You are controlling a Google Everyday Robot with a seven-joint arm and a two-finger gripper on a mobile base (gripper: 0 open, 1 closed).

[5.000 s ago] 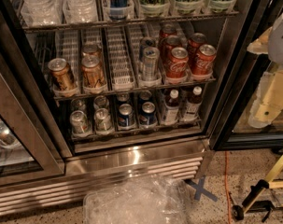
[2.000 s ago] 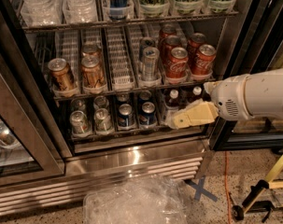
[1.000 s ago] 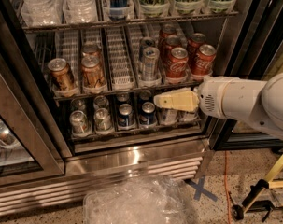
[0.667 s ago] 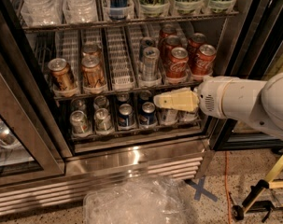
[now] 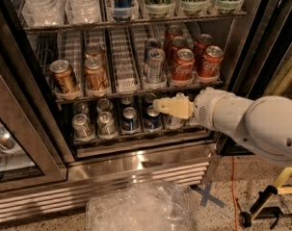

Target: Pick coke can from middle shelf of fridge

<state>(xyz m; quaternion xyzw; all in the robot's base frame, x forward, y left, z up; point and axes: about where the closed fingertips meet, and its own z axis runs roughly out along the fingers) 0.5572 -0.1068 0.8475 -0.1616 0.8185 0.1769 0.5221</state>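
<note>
Nearest, a crumpled clear plastic bag (image 5: 140, 207) lies on the floor before the fridge (image 5: 136, 163). The gripper (image 5: 158, 105) extends in from the right, just below the middle shelf (image 5: 112, 96); whether its jaws are released or clenched we cannot tell. The coke can (image 5: 184, 64) stands upright at the front of a right-hand lane, above the gripper and apart from it.

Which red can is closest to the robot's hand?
The front coke can in the left red row, right above the gripper, which sits just below the middle shelf.
</note>
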